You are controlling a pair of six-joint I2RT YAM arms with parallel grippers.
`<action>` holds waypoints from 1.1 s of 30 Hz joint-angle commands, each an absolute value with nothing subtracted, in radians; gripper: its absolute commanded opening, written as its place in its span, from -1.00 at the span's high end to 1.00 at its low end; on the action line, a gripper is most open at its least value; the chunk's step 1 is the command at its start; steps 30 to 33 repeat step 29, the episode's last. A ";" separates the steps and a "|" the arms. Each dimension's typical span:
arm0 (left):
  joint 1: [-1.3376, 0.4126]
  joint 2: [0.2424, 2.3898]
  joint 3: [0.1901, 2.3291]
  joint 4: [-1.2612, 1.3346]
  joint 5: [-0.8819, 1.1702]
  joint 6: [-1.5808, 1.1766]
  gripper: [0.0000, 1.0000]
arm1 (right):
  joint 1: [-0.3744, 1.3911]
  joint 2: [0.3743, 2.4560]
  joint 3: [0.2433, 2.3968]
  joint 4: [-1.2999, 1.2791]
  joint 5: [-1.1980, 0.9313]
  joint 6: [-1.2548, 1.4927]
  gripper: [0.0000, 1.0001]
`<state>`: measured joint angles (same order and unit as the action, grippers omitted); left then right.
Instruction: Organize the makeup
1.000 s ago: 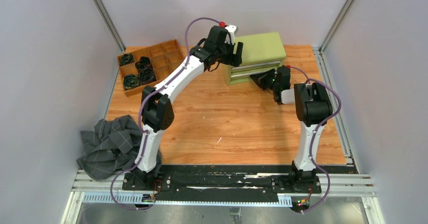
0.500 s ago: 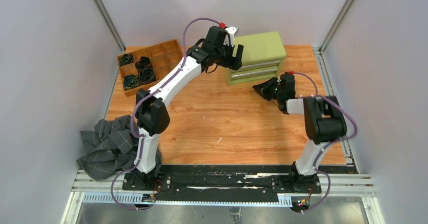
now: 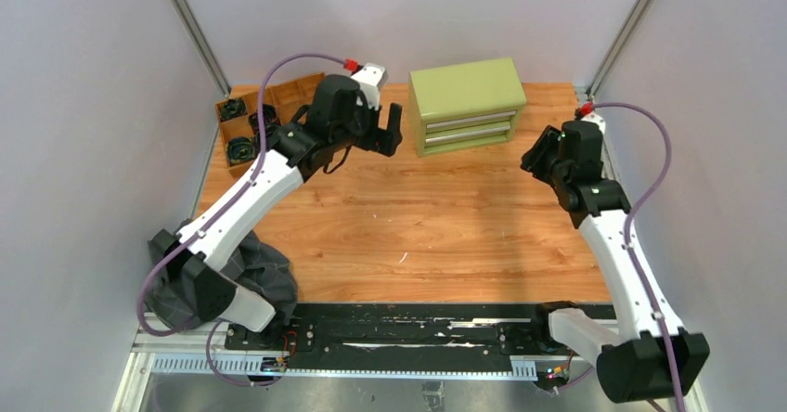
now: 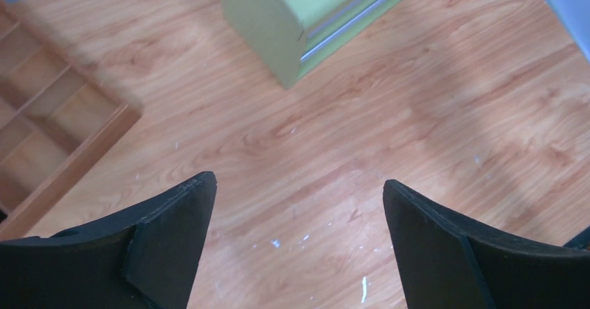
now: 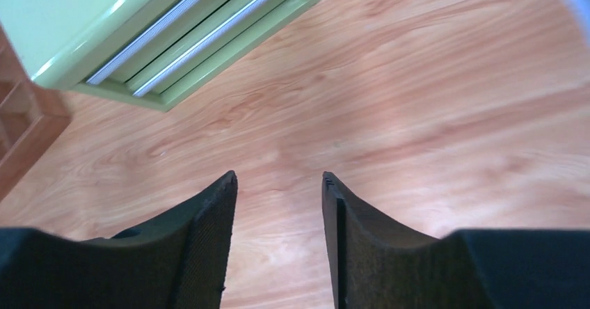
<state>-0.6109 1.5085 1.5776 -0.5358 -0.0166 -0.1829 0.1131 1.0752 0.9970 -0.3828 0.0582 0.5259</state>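
Observation:
No makeup shows in any view; the tube, bottles, puff, pad, sponges and compact are out of sight. A green two-drawer box (image 3: 467, 104) stands at the back of the wooden table, both drawers shut; it also shows in the left wrist view (image 4: 313, 10) and the right wrist view (image 5: 139, 17). My left gripper (image 3: 390, 132) is open wide and empty, above the table left of the box; my left wrist view shows it (image 4: 299, 184) over bare wood. My right gripper (image 3: 534, 157) is open and empty, right of the box, and shows in the right wrist view (image 5: 278, 178).
A wooden divided tray (image 3: 306, 92) sits at the back left with black coiled bands (image 3: 243, 148) in its left compartments; its corner shows in the left wrist view (image 4: 56, 114). A dark grey cloth (image 3: 269, 273) lies at the front left, partly behind my left arm.
My left gripper has swung left, away from the green box's top. My right gripper has pulled back from the drawer fronts to the right and risen. The drawers are now shut.

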 commanded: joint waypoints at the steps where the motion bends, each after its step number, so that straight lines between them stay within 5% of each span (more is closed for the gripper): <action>1: -0.612 1.369 1.370 -0.486 -0.094 -0.173 -0.97 | 0.123 0.963 1.094 -0.699 0.338 0.435 -0.02; 9: -0.611 1.133 1.048 -0.572 -0.244 -0.201 -0.96 | 0.123 0.703 1.086 -0.715 0.572 0.321 -0.43; 33: -0.611 0.832 0.929 -0.580 -0.377 -0.311 -0.96 | 0.123 0.668 1.094 -0.739 0.600 0.285 -0.40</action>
